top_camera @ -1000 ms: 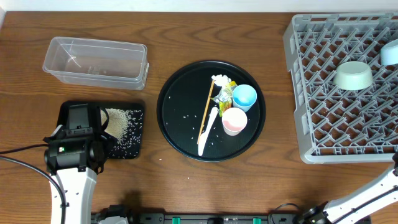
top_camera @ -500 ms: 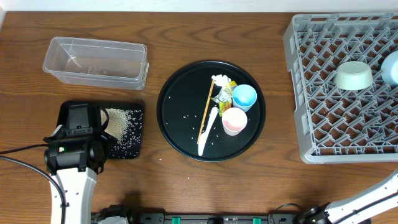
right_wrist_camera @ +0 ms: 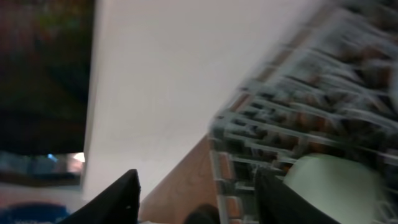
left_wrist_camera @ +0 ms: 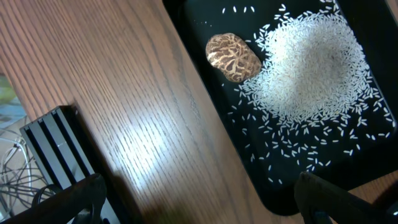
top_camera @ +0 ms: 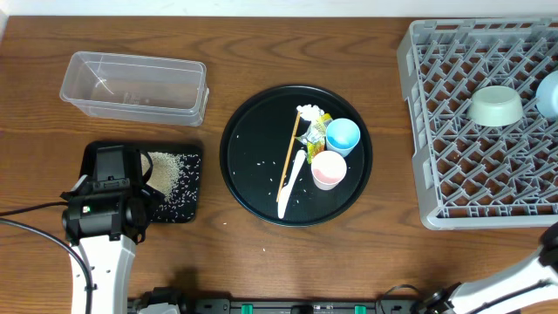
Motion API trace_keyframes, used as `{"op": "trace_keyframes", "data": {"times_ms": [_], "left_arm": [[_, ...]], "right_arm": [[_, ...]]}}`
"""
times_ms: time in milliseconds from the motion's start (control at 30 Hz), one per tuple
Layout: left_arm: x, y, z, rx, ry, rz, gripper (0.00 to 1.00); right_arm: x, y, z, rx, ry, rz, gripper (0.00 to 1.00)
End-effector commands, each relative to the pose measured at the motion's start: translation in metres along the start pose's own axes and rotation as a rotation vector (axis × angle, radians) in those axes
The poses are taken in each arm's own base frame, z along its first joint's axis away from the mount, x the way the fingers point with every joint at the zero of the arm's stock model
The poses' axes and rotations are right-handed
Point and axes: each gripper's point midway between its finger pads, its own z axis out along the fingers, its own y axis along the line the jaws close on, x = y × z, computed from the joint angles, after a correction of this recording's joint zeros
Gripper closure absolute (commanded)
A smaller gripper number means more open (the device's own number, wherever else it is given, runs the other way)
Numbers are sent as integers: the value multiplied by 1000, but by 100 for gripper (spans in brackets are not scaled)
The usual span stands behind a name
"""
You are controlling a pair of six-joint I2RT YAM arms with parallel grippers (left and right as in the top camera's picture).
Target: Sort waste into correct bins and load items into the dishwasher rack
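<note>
Loose white rice grains: heaped in a pale mound in the shallow black tray, right under the left gripper. Spread wide there, one finger at each lower corner of the wrist view, grasping nothing. Touching the mound's edge, a small brown food lump, rounded and wrinkled. Stray grains scattered over the rest of the tray floor.

Right gripper: released, fingers apart with nothing between them, at a corner of the grey dishwasher rack; view blurred. In the rack, on the lattice floor, a mint-white bowl and, cut by the frame's right edge, a light-blue bowl.

Behind the black tray and apart from it, a clear plastic tub; contents hard to make out. In the middle, a large round black tray carrying a blue cup and a pink-white cup just beside each other, a crumpled white tissue and a yellow-green wrapper near the blue cup, a wooden chopstick and a white plastic spoon lying to their left, plus a few loose grains.

Below everything, a brown wood-grain surface. White wall along its far edge.
</note>
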Motion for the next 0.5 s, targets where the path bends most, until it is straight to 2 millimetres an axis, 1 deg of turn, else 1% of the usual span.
{"op": "trace_keyframes", "data": {"times_ms": [0,33,67,133,167,233,267,333,467], "left_arm": [[-6,2,-4,-5,-24,-14,2],[-6,2,-4,-5,-24,-14,2],[-6,2,-4,-5,-24,-14,2],[-6,2,-4,-5,-24,-14,2],[-6,2,-4,-5,-24,-14,2],[-6,2,-4,-5,-24,-14,2],[-6,2,-4,-5,-24,-14,2],[-6,2,-4,-5,-24,-14,2],[-6,2,-4,-5,-24,-14,2]], "right_arm": [[17,72,-1,52,-34,-254,22],[27,87,1,67,-29,-290,11],[38,100,3,85,-21,-323,6],[62,122,8,125,2,-389,1],[73,129,11,146,15,-413,1],[104,144,20,195,65,-477,1],[117,147,24,219,90,-498,1],[151,150,35,281,163,-530,1],[221,145,56,386,347,-565,1]]}}
